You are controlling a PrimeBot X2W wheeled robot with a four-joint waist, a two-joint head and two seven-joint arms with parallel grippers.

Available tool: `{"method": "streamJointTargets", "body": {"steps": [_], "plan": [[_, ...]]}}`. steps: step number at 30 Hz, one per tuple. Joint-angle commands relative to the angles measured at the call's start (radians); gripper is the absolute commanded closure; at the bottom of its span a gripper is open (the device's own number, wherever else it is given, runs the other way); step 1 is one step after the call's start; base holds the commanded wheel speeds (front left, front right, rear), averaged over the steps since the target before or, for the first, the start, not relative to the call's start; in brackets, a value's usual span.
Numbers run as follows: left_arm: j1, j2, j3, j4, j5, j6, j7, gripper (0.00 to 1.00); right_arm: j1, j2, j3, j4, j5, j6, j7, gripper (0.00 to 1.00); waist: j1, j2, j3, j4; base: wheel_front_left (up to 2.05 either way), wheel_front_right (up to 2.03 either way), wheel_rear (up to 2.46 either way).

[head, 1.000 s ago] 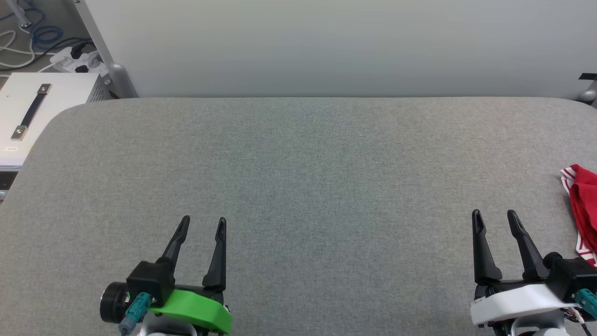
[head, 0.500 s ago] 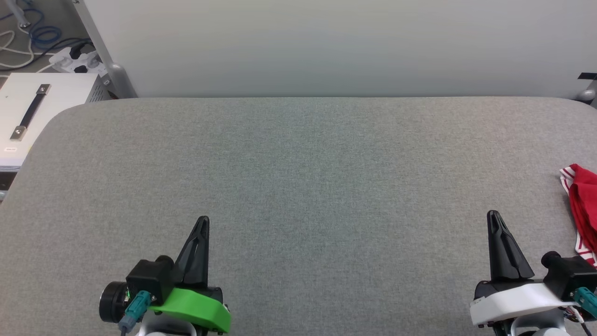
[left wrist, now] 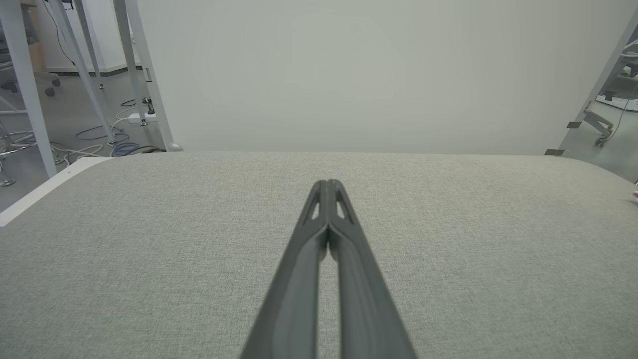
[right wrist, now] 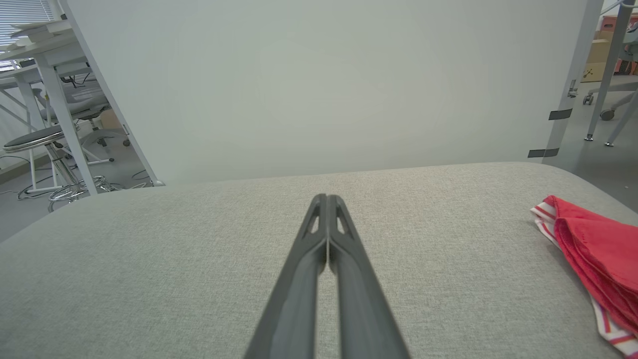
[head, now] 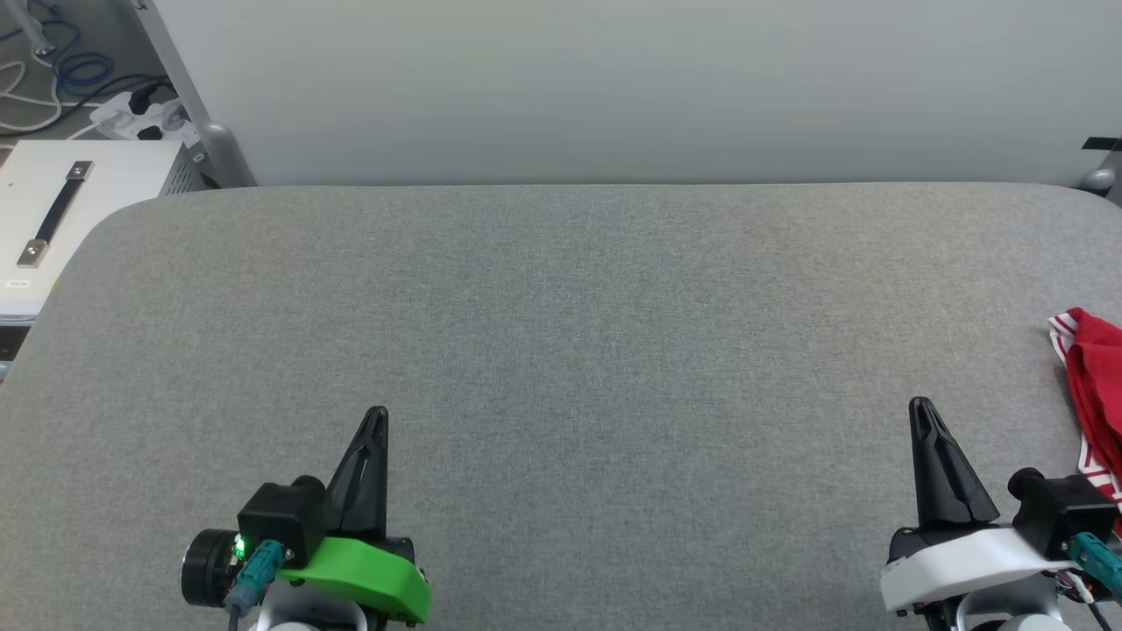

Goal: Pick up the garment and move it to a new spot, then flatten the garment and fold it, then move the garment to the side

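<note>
Head looks down — wrists low, sharing table (head: 561, 307).

Mottled light grey weave across the counter (head: 561, 307). Bright red on the garment (head: 1100, 381), with red-and-white striped trim. Black fingers on left end effector (head: 376, 412) and right end effector (head: 919, 403), green housing behind the first, white behind the second. Pale grey on the back panel (head: 614, 88).

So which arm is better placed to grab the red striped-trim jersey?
Likely right. The red jersey lies just beside the shut right gripper; the left gripper, also shut, sits far across the grey fabric table.
</note>
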Motion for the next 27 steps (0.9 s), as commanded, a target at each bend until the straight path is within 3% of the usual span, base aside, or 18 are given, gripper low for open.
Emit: {"method": "streamJointTargets", "body": {"steps": [1, 27], "plan": [[-0.004, -0.002, 0.003, -0.008, 0.014, 0.008, 0.007, 1.0, -0.006, 0.003, 0.003, -0.004, -0.015, 0.0, 0.006, 1.0, 0.0, 0.0, 0.0, 0.0, 0.0, 0.0, 0.0], [-0.009, -0.004, 0.018, -0.027, 0.045, 0.034, 0.059, 1.0, -0.015, 0.008, 0.007, -0.01, -0.063, 0.0, 0.059, 1.0, 0.0, 0.0, -0.006, -0.006, 0.0, 0.0, 0.0]]}}
